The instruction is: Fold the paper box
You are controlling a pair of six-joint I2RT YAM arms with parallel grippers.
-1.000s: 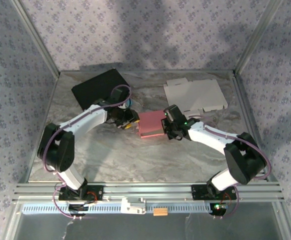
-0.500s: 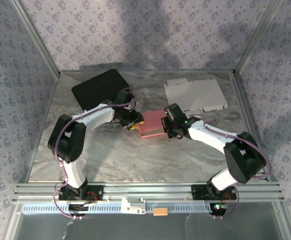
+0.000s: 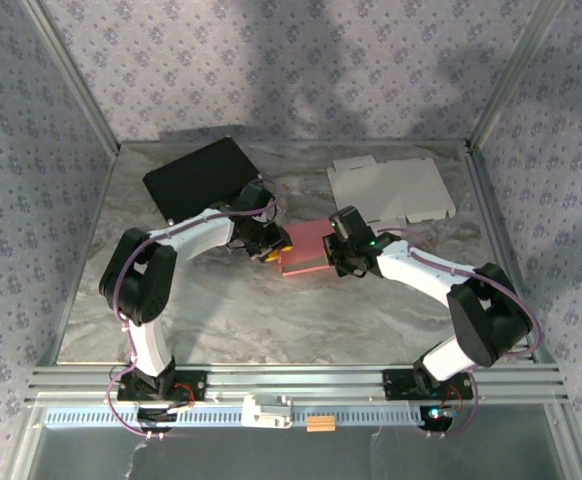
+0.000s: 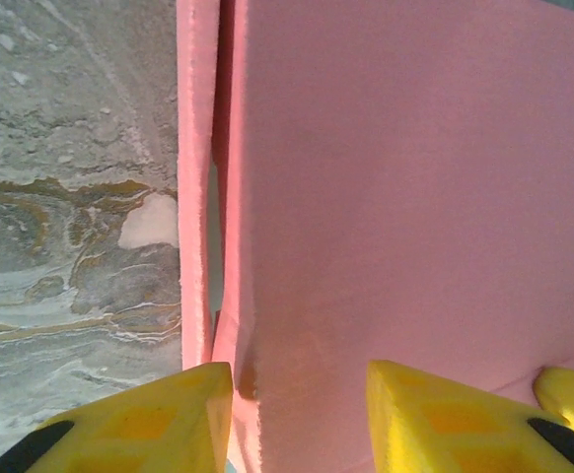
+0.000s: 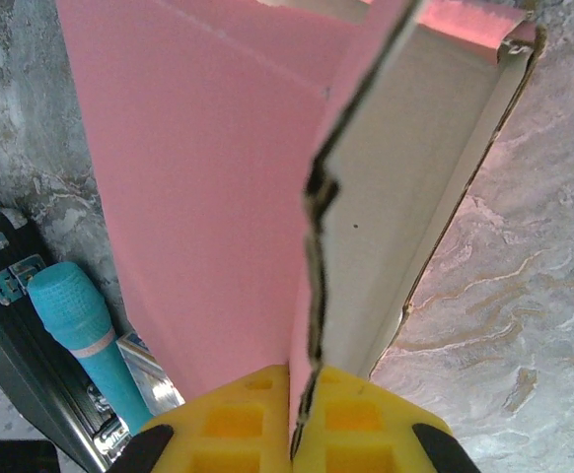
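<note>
Pink paper box (image 3: 306, 248) is pinched by right end effector (image 5: 302, 382) for bracing; left end effector (image 4: 297, 394) straddles its opposite wall, grip unclear.

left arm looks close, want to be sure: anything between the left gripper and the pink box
Nothing visible. The left gripper, open, straddles one edge of the pink box; the right gripper is shut on the opposite wall.

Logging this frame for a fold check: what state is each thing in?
pink box: partly folded, inside still open.
right tool: shut on the pink box's wall.
left tool: open, at the pink box's side.
grey blank: unfolded, lying flat.
black case: closed, lying flat.
</note>
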